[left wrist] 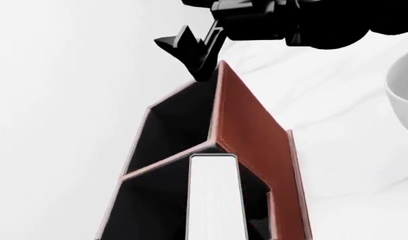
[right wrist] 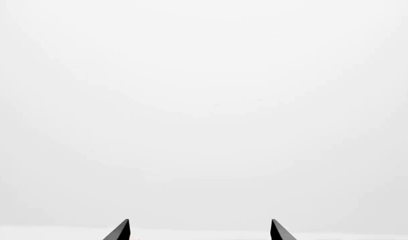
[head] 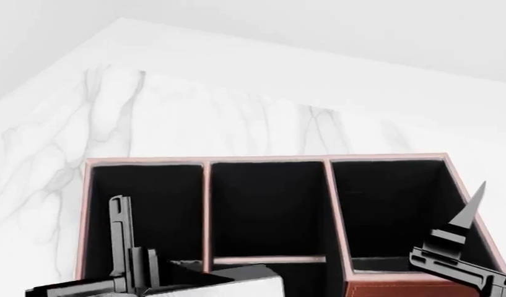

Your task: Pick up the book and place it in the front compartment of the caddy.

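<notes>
Evidently the book (left wrist: 215, 197) is already low over the caddy (left wrist: 247, 135): in the left wrist view I see its white page edges filling the lower middle, standing upright just beside the divider and the reddish-brown wall, not yet down inside a section. In the head view its pale edge (head: 236, 286) shows at the bottom, near my left gripper (head: 129, 260). I judge the left gripper has hold of it, since the book sits right in front of that wrist camera, but the fingers themselves are hidden, so I cannot tell how far they are closed. The book looks thin, stiff and light, with smooth covers that could slip; pinching across both covers near the spine seems best, keeping it upright. My right gripper (right wrist: 200, 231) hangs clear, fingertips spread wide and holding nothing, near the caddy's taller end (head: 451, 247). A white mug (left wrist: 402, 97) stands just beyond the caddy on the marble table (head: 195, 117).
</notes>
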Robot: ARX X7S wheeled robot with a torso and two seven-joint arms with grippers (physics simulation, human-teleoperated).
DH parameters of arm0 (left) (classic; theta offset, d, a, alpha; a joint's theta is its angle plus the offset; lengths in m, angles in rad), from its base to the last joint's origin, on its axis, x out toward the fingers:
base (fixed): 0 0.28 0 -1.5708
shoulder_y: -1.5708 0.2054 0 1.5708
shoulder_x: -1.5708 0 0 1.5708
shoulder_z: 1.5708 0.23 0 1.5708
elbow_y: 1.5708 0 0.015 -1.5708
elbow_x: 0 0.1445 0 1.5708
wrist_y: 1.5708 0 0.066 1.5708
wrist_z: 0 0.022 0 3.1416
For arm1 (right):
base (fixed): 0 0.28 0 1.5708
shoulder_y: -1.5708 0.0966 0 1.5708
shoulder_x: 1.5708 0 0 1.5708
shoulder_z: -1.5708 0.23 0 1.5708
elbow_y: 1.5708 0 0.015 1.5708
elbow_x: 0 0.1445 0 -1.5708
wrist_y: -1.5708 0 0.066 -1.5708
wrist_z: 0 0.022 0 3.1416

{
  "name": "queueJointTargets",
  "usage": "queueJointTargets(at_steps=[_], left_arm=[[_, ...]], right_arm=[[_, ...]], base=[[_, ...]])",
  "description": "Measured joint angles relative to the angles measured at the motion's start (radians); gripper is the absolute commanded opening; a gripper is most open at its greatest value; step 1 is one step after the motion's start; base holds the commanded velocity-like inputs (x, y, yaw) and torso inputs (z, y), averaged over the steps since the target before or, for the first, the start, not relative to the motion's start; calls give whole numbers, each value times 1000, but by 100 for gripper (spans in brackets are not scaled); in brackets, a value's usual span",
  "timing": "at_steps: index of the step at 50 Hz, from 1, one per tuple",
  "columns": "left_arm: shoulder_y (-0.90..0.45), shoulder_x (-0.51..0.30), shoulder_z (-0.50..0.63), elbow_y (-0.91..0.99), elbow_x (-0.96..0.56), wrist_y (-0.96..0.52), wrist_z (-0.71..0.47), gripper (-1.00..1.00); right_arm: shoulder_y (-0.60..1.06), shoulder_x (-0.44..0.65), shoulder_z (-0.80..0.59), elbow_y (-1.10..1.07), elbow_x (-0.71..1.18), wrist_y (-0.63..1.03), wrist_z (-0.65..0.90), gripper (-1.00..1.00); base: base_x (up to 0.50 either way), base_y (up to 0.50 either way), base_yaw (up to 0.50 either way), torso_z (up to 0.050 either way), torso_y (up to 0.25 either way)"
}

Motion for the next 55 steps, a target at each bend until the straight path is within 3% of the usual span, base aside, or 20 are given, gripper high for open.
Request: queueJointTargets(at_steps=[22,55], left_arm=[[-176,53,21,-181,45,108,55,-100],[-213,159,35,-557,66,546,104,-100]], right_arm=[[-8,5,8,7,4,-11,7,100],[-24,10,12,31,1,-34,16,100]], base=[[0,0,0,0,1],[0,0,0,0,1]])
